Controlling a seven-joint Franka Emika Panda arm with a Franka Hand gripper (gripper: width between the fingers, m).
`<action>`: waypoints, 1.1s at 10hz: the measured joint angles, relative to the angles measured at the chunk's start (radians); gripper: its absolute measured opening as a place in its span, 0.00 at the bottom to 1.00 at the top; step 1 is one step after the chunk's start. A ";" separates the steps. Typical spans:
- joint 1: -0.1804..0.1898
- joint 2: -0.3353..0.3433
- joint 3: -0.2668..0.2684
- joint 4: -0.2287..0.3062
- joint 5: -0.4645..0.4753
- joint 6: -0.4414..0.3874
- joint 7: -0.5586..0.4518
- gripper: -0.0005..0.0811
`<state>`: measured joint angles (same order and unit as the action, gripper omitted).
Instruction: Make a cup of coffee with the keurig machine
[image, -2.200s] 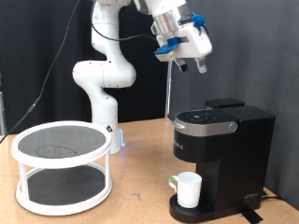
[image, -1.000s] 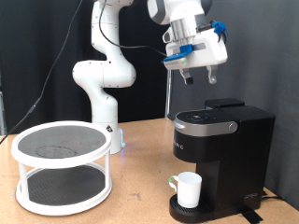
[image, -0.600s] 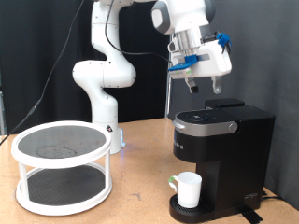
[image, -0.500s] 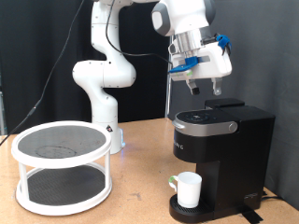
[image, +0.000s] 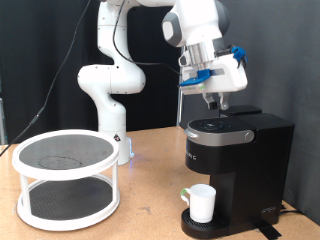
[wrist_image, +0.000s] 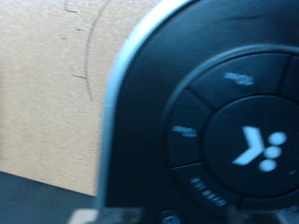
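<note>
The black keurig machine (image: 240, 165) stands at the exterior view's right with its lid down. The white cup (image: 203, 203) sits on its round drip base, under the spout, handle towards the exterior view's left. My gripper (image: 218, 102) hangs just above the machine's top panel, fingers pointing down and half open, holding nothing. The wrist view is filled by the keurig machine's top (wrist_image: 215, 140): a silver rim around a black ring of buttons, with a round centre button (wrist_image: 254, 149) bearing a white logo.
A white two-tier round rack (image: 64, 176) with dark mesh shelves stands on the wooden table (image: 150, 205) at the exterior view's left. The arm's white base (image: 108, 90) rises behind it. A black curtain closes the back.
My gripper has moved rightward and come down from high above the table to just over the machine's top. Its two fingers, spread before, are now half closed. Cup and machine have not moved.
</note>
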<state>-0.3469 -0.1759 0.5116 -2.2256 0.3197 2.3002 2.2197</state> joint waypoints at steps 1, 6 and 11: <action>0.002 0.000 0.000 -0.013 0.002 -0.011 -0.006 0.07; 0.001 0.006 0.001 -0.065 0.002 0.026 -0.004 0.01; 0.001 0.022 -0.001 -0.064 0.002 0.053 -0.002 0.01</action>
<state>-0.3464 -0.1537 0.5106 -2.2897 0.3217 2.3527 2.2181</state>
